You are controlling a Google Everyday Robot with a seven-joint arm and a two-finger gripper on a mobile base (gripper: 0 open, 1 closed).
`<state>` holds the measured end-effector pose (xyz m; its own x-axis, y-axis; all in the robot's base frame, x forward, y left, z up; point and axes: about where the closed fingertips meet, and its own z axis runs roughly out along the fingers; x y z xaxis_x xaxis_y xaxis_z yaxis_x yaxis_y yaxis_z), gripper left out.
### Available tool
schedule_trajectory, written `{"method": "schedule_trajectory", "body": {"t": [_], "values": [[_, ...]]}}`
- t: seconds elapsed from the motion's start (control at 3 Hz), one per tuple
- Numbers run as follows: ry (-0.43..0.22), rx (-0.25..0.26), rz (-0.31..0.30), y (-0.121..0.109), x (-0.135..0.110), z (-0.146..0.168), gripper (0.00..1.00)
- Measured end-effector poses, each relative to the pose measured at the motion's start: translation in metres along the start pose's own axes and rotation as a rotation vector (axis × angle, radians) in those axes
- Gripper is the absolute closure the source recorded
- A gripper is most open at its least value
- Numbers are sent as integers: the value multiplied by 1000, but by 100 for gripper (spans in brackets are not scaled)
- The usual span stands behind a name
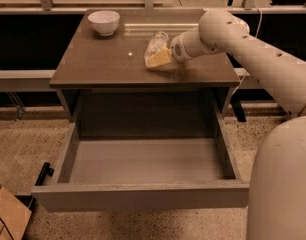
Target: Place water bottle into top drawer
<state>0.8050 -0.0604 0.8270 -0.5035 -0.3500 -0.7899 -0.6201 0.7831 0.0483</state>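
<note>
Start at the gripper (159, 59): it sits low over the desk (98, 64), right of centre. It comes in from the right on the one pale arm (253, 54), so there is no choice of arm to make. Its yellowish tip is right against the water bottle (155, 43). Whether the jaws are apart or clamped on the plastic you cannot tell from here, as the tip and the bottle run together.

The bottle lies on its side on the desk top. Its long axis runs from near-left to far-right, roughly across the line the gripper reaches along. Most of the clear body shows on the far side of the tip, and the near end is hidden by it. That crosswise lie is the relation to watch, since a hold across the body looks workable (crinkled plastic will likely give under pressure).

Further out, the top drawer (143, 161) stands pulled open below the desk's near edge, its grey floor showing. From the bottle, the drawer lies toward the near side and down, so you will have to clear the desk's front lip. The white bowl (104, 21) sits at the far-left corner, well apart from all this.
</note>
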Motion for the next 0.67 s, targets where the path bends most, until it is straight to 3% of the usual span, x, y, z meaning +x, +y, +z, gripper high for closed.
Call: {"method": "schedule_trajectory", "body": {"t": [0.33, 0.67], "values": [[-1, 57, -2, -10, 3, -20, 45], [1, 52, -3, -8, 4, -17, 43]]}}
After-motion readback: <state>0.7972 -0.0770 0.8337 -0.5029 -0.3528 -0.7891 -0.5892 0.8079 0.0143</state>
